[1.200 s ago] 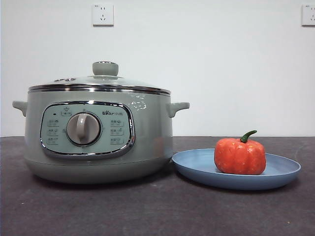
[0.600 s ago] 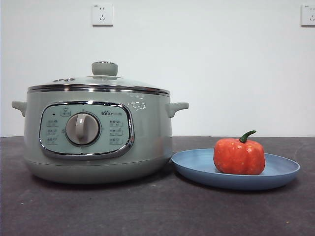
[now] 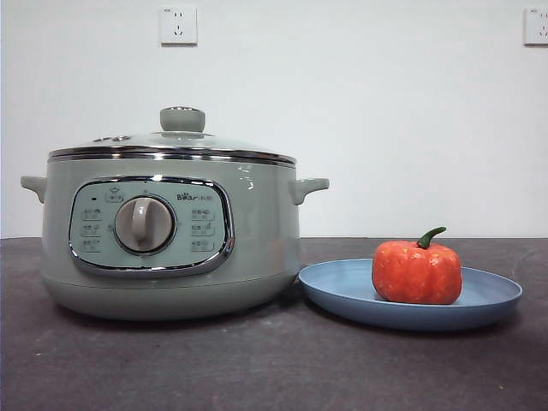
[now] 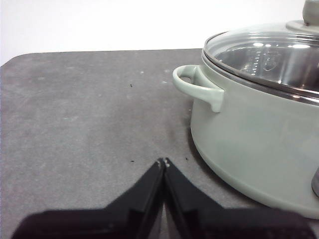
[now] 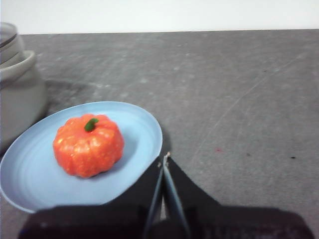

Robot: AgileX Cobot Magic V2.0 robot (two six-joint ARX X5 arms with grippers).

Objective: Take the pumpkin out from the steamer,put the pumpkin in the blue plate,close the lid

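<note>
The pumpkin (image 3: 417, 271) sits upright on the blue plate (image 3: 342, 287), right of the steamer (image 3: 257, 231). The lid (image 3: 181, 128) rests closed on the steamer's chrome rim. In the right wrist view the pumpkin (image 5: 88, 145) lies in the plate (image 5: 30, 174), and my right gripper (image 5: 164, 158) is shut and empty just beside the plate's edge. In the left wrist view my left gripper (image 4: 163, 162) is shut and empty over bare table, beside the steamer (image 4: 249, 129) and its side handle (image 4: 197, 87). Neither gripper shows in the front view.
A dark grey table (image 3: 274, 368) runs to a white wall with two sockets (image 3: 178, 25). The table's corner (image 4: 12, 62) shows in the left wrist view.
None apart from a slight shift of a reflection on the steamer's side.
</note>
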